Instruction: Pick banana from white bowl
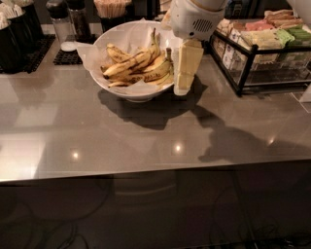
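Observation:
A large white bowl (115,90) lined with crinkled white paper stands at the back middle of the grey counter. Several spotted yellow bananas (133,65) lie in it. My gripper (184,85) hangs from the white arm at the bowl's right rim, its pale yellow fingers (188,63) pointing down beside the rightmost bananas. It holds nothing that I can see.
A black wire rack (265,53) of packets stands at the back right. Shakers (60,22) on a black mat, a cup of sticks (112,9) and dark containers (14,34) stand behind the bowl at the back left. The counter's front edge (155,172) runs across the middle.

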Controlling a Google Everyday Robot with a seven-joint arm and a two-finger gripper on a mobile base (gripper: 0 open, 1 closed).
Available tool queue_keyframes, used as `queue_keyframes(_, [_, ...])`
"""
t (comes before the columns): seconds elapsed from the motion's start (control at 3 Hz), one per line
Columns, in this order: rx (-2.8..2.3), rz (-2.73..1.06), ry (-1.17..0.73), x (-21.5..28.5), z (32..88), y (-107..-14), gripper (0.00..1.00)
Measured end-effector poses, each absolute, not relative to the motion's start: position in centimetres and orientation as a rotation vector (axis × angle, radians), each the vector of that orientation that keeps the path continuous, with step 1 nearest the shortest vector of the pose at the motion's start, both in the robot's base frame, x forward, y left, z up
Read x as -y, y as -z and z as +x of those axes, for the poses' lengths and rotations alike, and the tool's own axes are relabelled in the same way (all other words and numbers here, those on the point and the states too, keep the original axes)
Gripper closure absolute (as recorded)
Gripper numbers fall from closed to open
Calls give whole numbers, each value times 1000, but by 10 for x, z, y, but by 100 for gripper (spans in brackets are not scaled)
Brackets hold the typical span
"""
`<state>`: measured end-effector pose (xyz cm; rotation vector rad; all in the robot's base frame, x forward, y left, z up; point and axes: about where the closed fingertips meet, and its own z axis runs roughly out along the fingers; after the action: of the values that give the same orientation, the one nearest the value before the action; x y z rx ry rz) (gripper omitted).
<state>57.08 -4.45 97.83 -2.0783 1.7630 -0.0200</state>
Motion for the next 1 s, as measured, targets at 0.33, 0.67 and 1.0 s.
queue_keyframes(0.33, [-1624,-2204,2,21,601,-973,0])
queue_keyframes(0.67, [-1484,-2292,-19,-12,632,-971,0])
queue_keyframes(1.0, [-1396,-2347,-32,-41,655,-965,0])
